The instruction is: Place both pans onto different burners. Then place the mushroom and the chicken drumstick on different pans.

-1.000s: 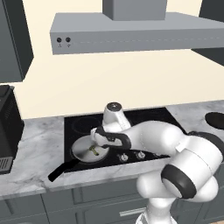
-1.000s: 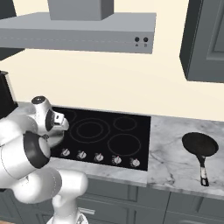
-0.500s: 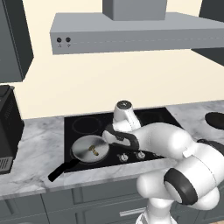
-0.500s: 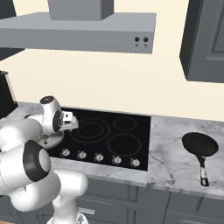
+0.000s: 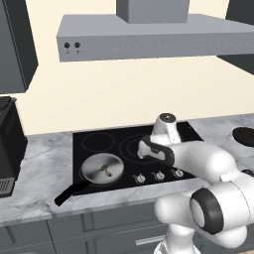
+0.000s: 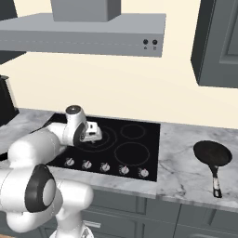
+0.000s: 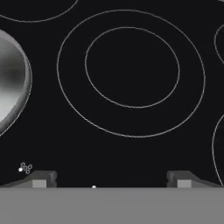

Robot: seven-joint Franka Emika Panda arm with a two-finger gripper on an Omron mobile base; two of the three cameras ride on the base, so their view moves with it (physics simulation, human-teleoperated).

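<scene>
A cream wall [image 5: 124, 94] runs behind a grey-veined white marble counter [image 6: 186, 162]. A flat grey hood [image 5: 154, 37] hangs above, with two small dark buttons at one end and a square duct [image 5: 151, 7] rising from its top. Dark grey upper cabinets [image 6: 218, 44] flank the hood on both sides. Under the counter sit grey-blue drawer fronts [image 5: 74, 233] with pale bar handles. A black appliance [image 5: 10, 139] stands on the counter at the far left. Lighting is even, with soft shadows.
</scene>
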